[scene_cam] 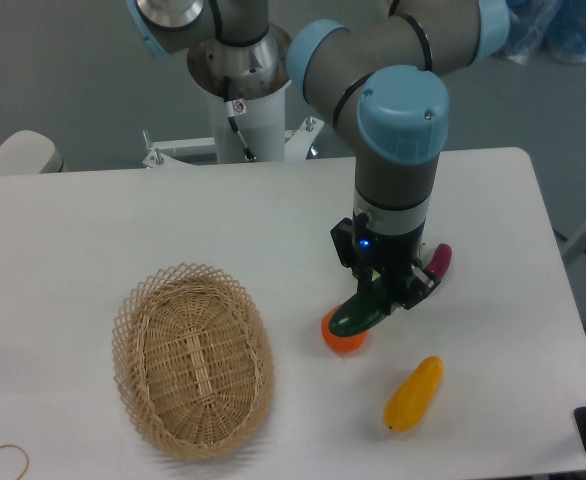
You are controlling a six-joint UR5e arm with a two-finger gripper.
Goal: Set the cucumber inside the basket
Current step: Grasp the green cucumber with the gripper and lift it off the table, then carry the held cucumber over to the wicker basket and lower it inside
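Clamped in the gripper (pixel 385 292): the cucumber (pixel 358 313), dark green and glossy, fingers narrowed onto its upper end, so no gap between tool and vegetable left to close. Long axis tilted, running from the fingers down and to the left, rounded free end pointing toward the near-left and hanging over an orange round vegetable (pixel 341 337); touching that or just clear of it, impossible to tell. Off to the left on the white tabletop (pixel 93 230), well apart from the fingers: the basket (pixel 193 360), oval, woven, nothing inside, its own long axis running near to far. Just to the right of the gripper, a reddish-purple vegetable (pixel 441 260); nearer and to the right, a yellow elongated vegetable (pixel 414 394). Likely next: a carry leftward across open tabletop, then a release over the wicker bowl, ideally with the cucumber turned along the basket's length.
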